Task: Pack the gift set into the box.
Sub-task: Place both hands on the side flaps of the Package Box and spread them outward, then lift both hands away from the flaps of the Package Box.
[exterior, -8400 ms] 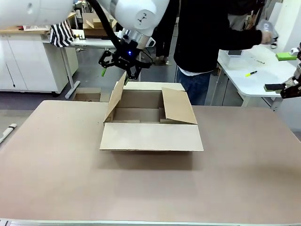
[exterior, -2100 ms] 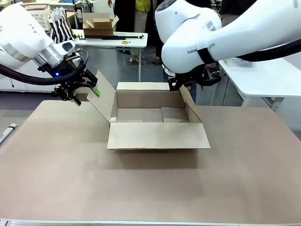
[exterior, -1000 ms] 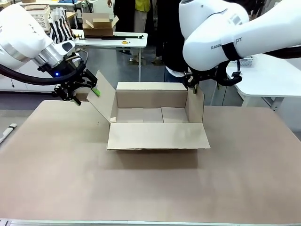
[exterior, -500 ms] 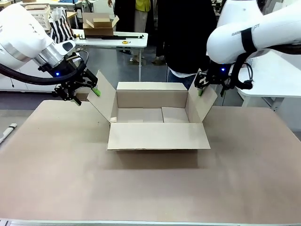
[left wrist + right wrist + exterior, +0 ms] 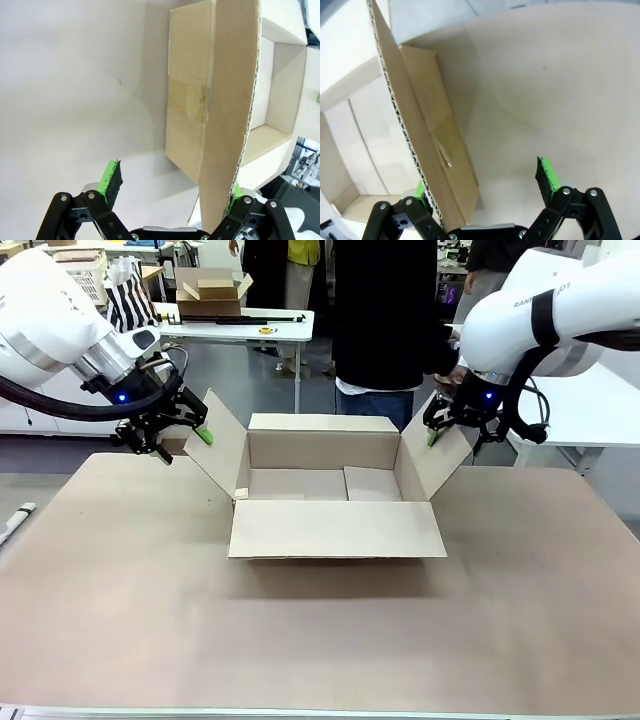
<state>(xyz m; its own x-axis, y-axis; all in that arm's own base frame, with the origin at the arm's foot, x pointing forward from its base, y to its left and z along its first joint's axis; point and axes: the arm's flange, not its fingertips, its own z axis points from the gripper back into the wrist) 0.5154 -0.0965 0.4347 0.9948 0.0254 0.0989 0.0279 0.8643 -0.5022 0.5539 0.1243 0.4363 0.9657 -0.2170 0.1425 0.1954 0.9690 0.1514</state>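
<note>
A large brown cardboard box [image 5: 335, 495] sits open in the middle of a tan table [image 5: 320, 630], slightly toward the far edge. Its near flap lies folded forward and flat; its two side flaps angle up and outward. The inside looks bare cardboard.

The left gripper [image 5: 180, 438] is at the top edge of the left side flap, jaws spread, with the flap edge lying against one green pad [image 5: 236, 192] and the other pad standing clear. The right gripper [image 5: 450, 430] is at the right side flap in the same way, jaws apart, one pad beside the corrugated edge.

A person [image 5: 385, 320] in dark clothing stands just behind the box. Farther back, a white table [image 5: 235, 325] holds a small open carton [image 5: 210, 290].
</note>
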